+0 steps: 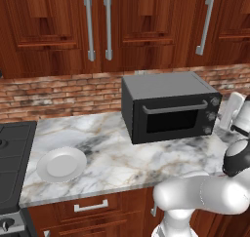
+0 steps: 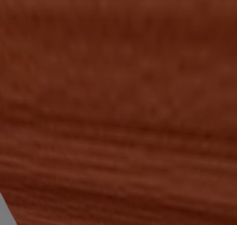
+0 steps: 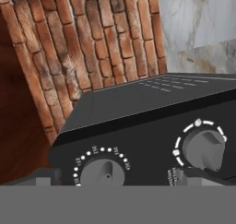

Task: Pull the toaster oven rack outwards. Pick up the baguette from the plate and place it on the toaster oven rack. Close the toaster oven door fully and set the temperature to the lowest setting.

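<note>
Looking at your oven [image 1: 168, 107]: it sits far right on the marble counter [image 1: 112, 158], door [image 1: 171, 119] shut. Your plate [image 1: 62, 164] lies bare, near left, well apart from it. Your claw is released, jaws wide, right by two knobs [image 3: 203, 147], gripping nothing.

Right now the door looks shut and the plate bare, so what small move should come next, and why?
Probably ease the tool onto a knob and close on it. The toaster oven door is closed, the plate holds nothing, and the hand view looks straight at the dials on the toaster oven, so setting the temperature seems to be what is left. Which dial sets temperature I cannot read.
</note>
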Controlling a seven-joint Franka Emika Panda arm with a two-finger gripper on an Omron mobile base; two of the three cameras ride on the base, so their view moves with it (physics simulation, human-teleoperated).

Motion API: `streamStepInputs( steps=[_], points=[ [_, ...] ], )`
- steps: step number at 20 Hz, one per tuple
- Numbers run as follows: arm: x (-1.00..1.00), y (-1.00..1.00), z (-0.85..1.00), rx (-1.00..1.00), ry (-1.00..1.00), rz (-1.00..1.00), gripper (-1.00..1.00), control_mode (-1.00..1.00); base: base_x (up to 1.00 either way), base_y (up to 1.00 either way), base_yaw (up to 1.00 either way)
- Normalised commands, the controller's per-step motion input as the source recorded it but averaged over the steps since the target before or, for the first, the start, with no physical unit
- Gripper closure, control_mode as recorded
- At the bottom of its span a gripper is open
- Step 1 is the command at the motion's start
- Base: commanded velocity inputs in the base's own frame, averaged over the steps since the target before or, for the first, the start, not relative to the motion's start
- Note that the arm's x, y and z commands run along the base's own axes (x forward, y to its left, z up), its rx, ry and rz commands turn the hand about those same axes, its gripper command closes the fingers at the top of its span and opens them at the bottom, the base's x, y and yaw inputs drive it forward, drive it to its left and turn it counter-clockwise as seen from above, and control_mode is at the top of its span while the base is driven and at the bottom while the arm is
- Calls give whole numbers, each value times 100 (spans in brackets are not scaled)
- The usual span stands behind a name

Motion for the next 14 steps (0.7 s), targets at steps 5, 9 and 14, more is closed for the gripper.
streamStepInputs(
  steps=[5, 9, 14],
  points=[
    [-3, 3, 0, 2, -2, 0, -100, -100, 0, 0, 0],
    [0, 13, -1, 2, -5, 0, -100, -100, 0, 0, 0],
    [0, 5, 0, 0, 0, 0, -100, -100, 0, 0, 0]
  ],
)
